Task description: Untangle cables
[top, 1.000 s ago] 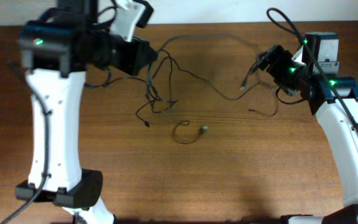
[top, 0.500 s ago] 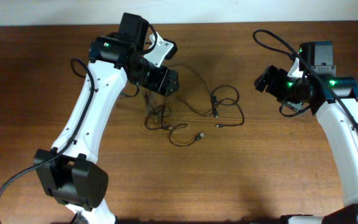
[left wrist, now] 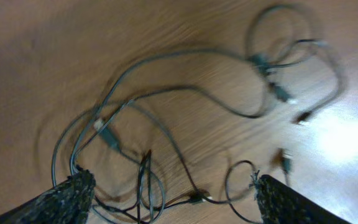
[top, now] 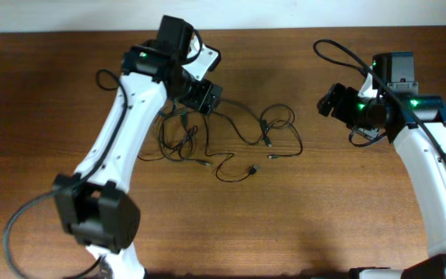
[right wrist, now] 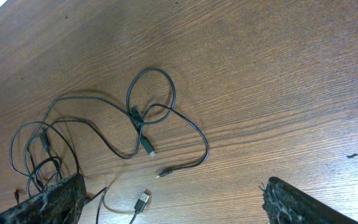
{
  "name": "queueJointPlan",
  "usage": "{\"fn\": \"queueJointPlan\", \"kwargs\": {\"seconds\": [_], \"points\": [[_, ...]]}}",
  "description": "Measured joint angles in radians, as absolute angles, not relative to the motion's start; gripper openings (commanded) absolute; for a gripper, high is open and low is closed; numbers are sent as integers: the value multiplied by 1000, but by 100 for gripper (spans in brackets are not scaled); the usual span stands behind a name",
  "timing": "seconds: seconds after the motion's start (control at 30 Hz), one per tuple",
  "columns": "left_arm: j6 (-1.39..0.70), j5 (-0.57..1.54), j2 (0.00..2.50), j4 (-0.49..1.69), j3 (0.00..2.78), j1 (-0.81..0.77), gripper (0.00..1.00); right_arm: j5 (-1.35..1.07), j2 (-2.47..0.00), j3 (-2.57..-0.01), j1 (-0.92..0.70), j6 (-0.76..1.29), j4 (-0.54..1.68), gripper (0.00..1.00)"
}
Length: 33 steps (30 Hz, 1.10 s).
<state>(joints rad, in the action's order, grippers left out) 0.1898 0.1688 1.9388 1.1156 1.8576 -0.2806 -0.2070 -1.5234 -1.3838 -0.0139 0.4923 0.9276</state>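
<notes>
on the table (top: 324, 209), cables (top: 183, 144) sprawl lengthwise left to right, left pincer (left wrist: 171, 179) apart, right pincer (right wrist: 174, 182) apart

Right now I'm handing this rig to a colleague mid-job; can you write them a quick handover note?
Left gripper: open, empty, hovering over the tangled bunch.
Right gripper: open, empty, off to the side of the cables.
Cables: all lying on the table; one loop spread toward the right arm, a plug-ended cord in front.
Done: partly spread out.
Left: the bunch under the left gripper crosses over itself; separate each cord.
</notes>
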Motion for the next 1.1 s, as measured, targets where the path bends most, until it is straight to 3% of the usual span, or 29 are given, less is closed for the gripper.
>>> {"fn": "queueJointPlan", "kwargs": {"seconds": [0.23,0.67,0.93,1.03,1.1], "points": [[29,-25,2106,1092,1851,-235,80,-207,-1523,-1384,-14,487,928,93],[305,12,2244,905,1851,-157,64,-202,-1538,-1384,-14,486,928,93],[327,17,2300,857,1851,-157,30,-202,-1538,-1384,-14,486,928,93],[332,19,2300,847,1851,-157,29,-202,-1538,-1384,-14,485,928,93],[332,19,2311,847,1851,-157,18,-202,-1538,-1384,-14,486,928,92]]}}
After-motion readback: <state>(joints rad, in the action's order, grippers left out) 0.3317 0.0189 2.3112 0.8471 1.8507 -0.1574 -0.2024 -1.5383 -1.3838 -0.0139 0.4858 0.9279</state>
